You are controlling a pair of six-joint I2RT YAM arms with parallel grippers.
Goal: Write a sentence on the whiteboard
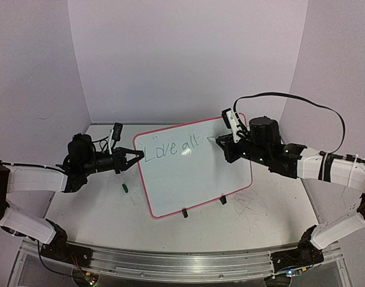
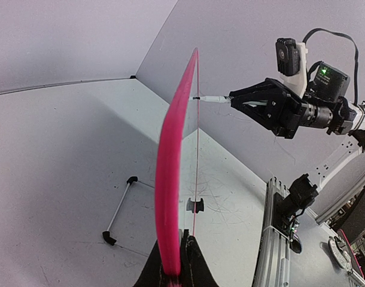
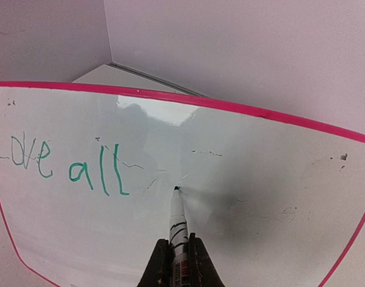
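Observation:
The whiteboard [image 1: 191,179], glossy white with a pink rim, stands tilted on the table. My left gripper [image 1: 137,157] is shut on its left edge; in the left wrist view the pink rim [image 2: 169,179] runs up from between the closed fingers [image 2: 197,269]. The sentence [image 1: 169,148] reads "Love all" in green, also clear in the right wrist view [image 3: 69,170]. My right gripper [image 3: 179,257] is shut on a white marker [image 3: 178,218]. The marker's tip rests on the whiteboard [image 3: 272,173] just right of "all".
A small green cap [image 1: 125,188] lies on the table left of the board. Two black clips [image 1: 184,212] sit on the board's near edge. Grey scribbles [image 1: 249,202] mark the tabletop at right. A white rod with black ends [image 2: 119,210] lies beside the board.

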